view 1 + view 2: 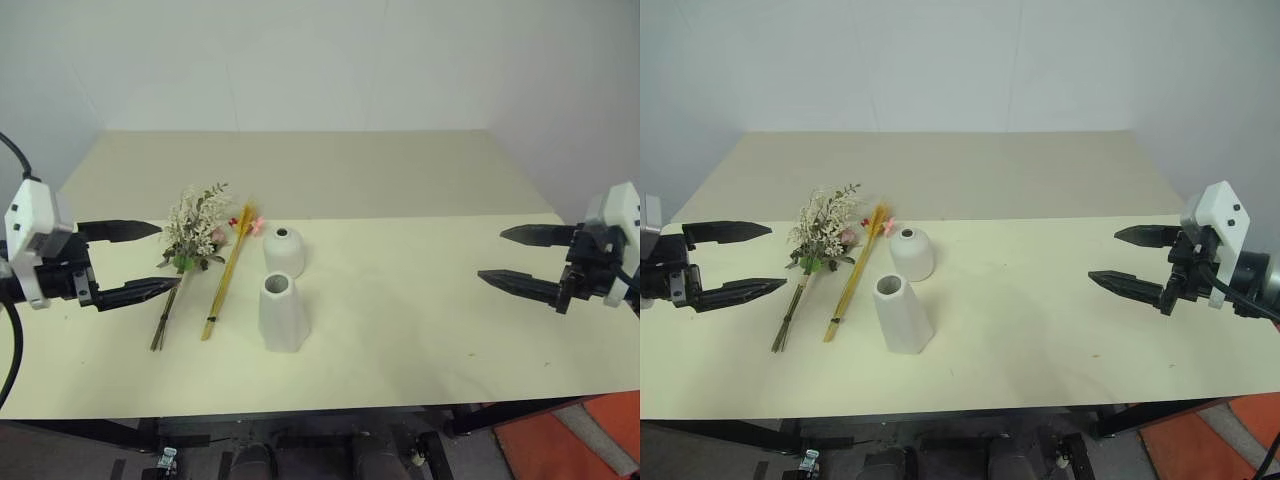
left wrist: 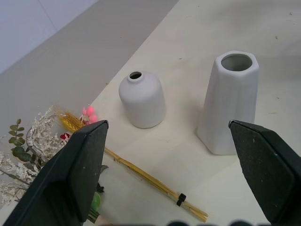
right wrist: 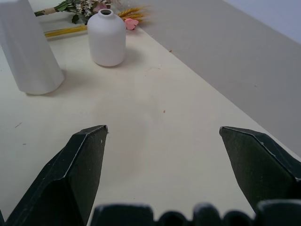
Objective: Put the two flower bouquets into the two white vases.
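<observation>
The bushy bunch of pink roses, white sprigs and green leaves [image 1: 193, 235] lies flat on the cream table [image 1: 420, 330], stems toward six o'clock, just beside the open, empty left hand [image 1: 140, 260]. The open right hand [image 1: 525, 257] hangs well apart at three o'clock.

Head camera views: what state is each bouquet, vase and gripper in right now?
Rose bouquet: lying flat on the table, not in a vase.
Wheat stalk bundle: lying flat beside it, unvased.
Tall faceted vase: upright, empty.
Short rounded vase: upright, empty.
Left gripper: open, holding nothing.
Right gripper: open, holding nothing.
</observation>
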Motion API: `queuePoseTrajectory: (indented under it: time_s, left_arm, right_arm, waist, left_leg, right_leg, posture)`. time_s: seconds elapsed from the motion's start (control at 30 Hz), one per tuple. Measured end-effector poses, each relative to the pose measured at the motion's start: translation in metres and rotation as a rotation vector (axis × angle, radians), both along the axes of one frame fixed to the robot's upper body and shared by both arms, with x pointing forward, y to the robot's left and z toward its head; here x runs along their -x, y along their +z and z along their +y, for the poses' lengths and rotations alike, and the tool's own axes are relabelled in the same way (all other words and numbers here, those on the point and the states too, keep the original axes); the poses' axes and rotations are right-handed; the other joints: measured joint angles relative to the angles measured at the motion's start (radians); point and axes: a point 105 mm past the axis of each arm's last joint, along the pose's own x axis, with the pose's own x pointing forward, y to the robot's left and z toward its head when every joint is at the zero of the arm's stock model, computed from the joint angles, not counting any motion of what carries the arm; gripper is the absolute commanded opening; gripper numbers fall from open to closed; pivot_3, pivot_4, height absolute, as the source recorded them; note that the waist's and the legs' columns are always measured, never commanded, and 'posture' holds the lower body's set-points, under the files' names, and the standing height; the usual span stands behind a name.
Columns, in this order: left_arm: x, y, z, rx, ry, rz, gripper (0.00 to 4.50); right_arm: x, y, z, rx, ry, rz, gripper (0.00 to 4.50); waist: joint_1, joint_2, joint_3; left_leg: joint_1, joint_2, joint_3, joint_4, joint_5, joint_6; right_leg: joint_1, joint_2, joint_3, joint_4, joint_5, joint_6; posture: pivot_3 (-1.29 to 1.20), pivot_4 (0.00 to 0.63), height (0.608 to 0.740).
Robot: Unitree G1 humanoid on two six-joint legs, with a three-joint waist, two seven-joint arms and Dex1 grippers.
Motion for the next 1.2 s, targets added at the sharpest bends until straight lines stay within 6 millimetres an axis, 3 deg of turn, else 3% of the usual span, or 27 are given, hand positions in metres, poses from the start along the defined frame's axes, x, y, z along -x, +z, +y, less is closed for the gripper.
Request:
queuePoseTrajectory:
  time_s: [0.3, 0.47, 0.6, 0.9, 1.2]
  left_arm:
    - [-0.001, -0.001, 0.007, 0.011, 0.068, 0.015, 4.46]
    - [-0.033, -0.013, 0.03, -0.106, 0.418, 0.165, 4.46]
    - [-0.052, -0.022, 0.045, -0.106, 0.657, 0.326, 4.46]
    - [-0.094, -0.06, 0.024, -0.143, 0.842, 0.624, 4.46]
    - [-0.094, -0.087, 0.019, -0.259, 0.882, 0.744, 4.46]
  right_arm:
    - [0.002, 0.007, 0.004, -0.013, 0.063, 0.0, 4.5]
    - [0.007, 0.016, 0.012, -0.035, 0.138, -0.016, 4.5]
    - [0.006, 0.021, 0.014, -0.034, 0.159, -0.026, 4.5]
    - [0.003, 0.027, 0.028, -0.018, 0.229, -0.038, 4.5]
    - [0.004, 0.028, 0.03, -0.015, 0.234, -0.046, 4.5]
  waist:
    - [-0.009, 0.0, 0.0]
    - [-0.007, 0.0, 0.0]
    - [-0.007, 0.0, 0.0]
    - [-0.007, -0.001, 0.0]
    - [-0.005, -0.001, 0.0]
  left_leg:
    - [0.0, 0.0, 0.0, 0.0, 0.0, 0.0]
    - [0.001, -0.001, -0.002, 0.001, 0.0, 0.0]
    - [0.0, -0.001, -0.003, 0.001, 0.0, 0.0]
    - [-0.001, -0.003, -0.007, 0.002, 0.0, 0.0]
    - [-0.002, -0.004, -0.01, 0.003, 0.0, 0.0]
  right_leg:
    - [0.0, 0.0, 0.0, 0.001, 0.0, 0.0]
    - [0.001, 0.001, 0.0, 0.002, 0.0, 0.001]
    - [0.002, 0.001, 0.0, 0.002, -0.001, 0.002]
    - [0.001, 0.001, -0.001, 0.004, -0.001, 0.002]
    - [0.0, 0.002, -0.002, 0.006, -0.001, 0.002]
  posture:
    - [0.0, 0.15, 0.74]
    - [0.0, 0.15, 0.74]
    - [0.0, 0.15, 0.74]
    - [0.0, 0.15, 0.74]
    - [0.0, 0.15, 0.74]
